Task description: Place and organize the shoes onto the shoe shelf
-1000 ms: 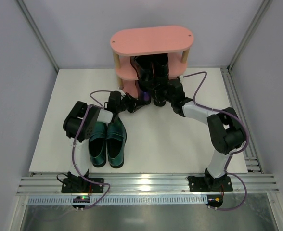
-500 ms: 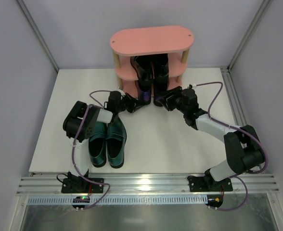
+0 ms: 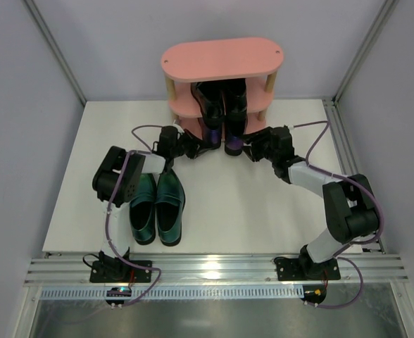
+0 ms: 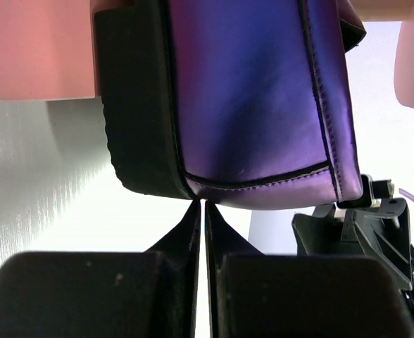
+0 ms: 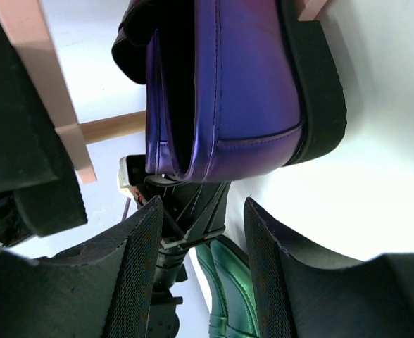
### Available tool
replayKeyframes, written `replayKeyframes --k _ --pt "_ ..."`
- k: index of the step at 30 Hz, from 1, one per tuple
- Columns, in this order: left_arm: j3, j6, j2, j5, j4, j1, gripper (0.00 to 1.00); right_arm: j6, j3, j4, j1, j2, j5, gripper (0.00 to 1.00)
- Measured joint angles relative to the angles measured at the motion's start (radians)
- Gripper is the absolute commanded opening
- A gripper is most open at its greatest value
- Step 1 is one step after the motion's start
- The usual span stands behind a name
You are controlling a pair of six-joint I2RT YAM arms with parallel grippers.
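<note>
Okay, nearest me the teal pair sits on the table. Farther out, my left gripper is pinched together, empty, below a purple shoe at its heel; my right gripper stands half open, empty, facing the other purple shoe. Both poke from the pink shelf at its bottom tier.

Two teal shoes, two black shoes, two purple shoes, one pink shelf, two arms.
</note>
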Motion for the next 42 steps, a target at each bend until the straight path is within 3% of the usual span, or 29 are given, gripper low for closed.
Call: replayKeyframes --k 8,11,15,18,36,42 --pt "-0.004 0.002 0.003 0.005 0.01 0.001 0.0 -0.002 0.097 -0.007 -0.004 0.102 -0.018 0.52" --pt "-0.034 -0.003 0.003 0.006 0.045 0.003 0.0 0.0 0.134 -0.016 -0.004 0.127 -0.035 0.47" --pt "-0.089 -0.02 0.003 0.01 0.074 0.004 0.0 0.005 0.163 -0.04 -0.005 0.153 -0.042 0.16" --pt "-0.12 -0.031 0.003 0.016 0.097 0.003 0.0 0.017 0.163 -0.04 -0.012 0.154 -0.054 0.04" --pt "-0.137 -0.07 0.001 0.035 0.168 -0.022 0.0 0.017 0.262 -0.066 -0.047 0.233 -0.141 0.04" --pt "-0.143 -0.071 -0.009 0.037 0.173 -0.022 0.0 -0.005 0.233 0.005 -0.061 0.235 -0.191 0.19"
